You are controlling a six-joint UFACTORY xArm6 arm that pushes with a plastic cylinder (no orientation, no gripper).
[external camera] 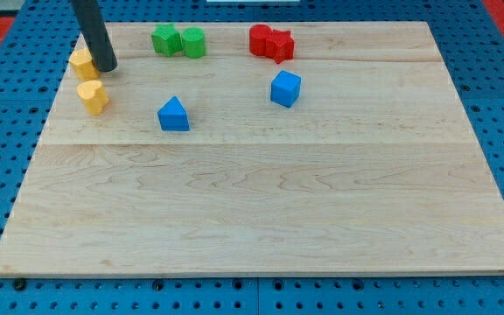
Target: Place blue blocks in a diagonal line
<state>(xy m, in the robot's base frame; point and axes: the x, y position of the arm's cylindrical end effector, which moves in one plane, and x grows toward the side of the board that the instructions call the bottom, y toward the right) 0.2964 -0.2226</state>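
Note:
A blue triangular block (173,115) lies left of the board's middle, in the upper half. A blue cube (285,88) lies to its right and a little higher. My tip (107,66) is at the upper left of the board, touching or just beside the right side of a yellow block (82,62). The tip is well to the left of both blue blocks.
A second yellow block (93,96) lies just below the first. Two green blocks (165,39) (193,42) sit together near the top edge. Two red blocks (261,39) (280,45) sit together to their right. The wooden board (261,210) rests on a blue pegboard.

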